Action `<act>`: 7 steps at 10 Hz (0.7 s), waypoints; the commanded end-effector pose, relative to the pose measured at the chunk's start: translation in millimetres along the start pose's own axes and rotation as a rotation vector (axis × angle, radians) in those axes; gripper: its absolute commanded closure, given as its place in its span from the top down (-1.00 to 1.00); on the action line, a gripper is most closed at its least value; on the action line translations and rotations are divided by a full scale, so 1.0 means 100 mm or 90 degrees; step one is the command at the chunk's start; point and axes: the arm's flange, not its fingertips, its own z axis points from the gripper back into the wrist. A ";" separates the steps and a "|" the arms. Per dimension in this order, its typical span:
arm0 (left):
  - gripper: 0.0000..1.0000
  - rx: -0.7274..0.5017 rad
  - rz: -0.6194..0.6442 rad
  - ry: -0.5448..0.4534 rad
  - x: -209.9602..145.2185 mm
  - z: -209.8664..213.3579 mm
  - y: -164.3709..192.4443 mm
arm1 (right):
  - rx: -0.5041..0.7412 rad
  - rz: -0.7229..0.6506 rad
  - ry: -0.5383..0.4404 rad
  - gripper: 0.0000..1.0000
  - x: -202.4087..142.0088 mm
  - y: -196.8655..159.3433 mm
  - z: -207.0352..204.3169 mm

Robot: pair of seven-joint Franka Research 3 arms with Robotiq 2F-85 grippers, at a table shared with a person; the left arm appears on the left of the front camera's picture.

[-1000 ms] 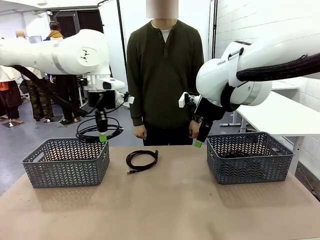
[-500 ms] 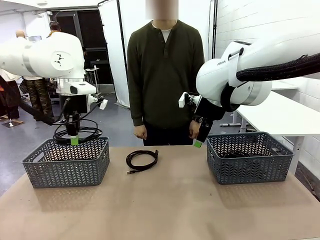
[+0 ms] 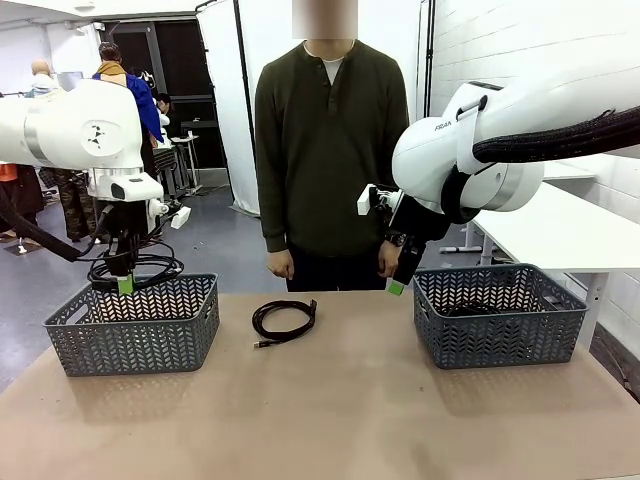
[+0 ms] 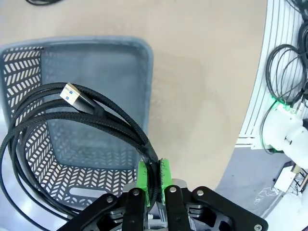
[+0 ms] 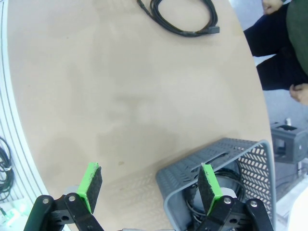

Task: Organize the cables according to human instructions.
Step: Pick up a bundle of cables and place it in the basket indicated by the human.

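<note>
Left gripper (image 3: 124,284), clamped on a coiled cable (image 3: 137,267), has swung from the grey basket (image 3: 140,330)'s right edge to above its middle, so a drop looks due.

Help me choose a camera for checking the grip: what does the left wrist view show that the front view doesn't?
Left wrist view: the green pads of the left claw pinching the strands of the coiled cable, its metal USB plug, and the inside floor of the left basket below. Front view: the person standing at the far side, the right basket, and the right claw by that basket's corner. Both: the left claw shut on the cable, held above the left basket.
</note>
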 end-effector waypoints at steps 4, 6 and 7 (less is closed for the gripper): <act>-1.00 -0.007 -0.016 -0.018 -0.17 -0.21 0.27 | 0.000 -0.001 0.001 1.00 -0.01 0.01 0.00; -1.00 -0.010 -0.004 -0.003 -0.13 -0.24 0.21 | 0.000 -0.001 0.001 1.00 -0.01 0.01 0.00; -1.00 -0.010 -0.004 -0.003 -0.13 -0.24 0.21 | 0.000 -0.001 0.001 1.00 -0.01 0.01 0.00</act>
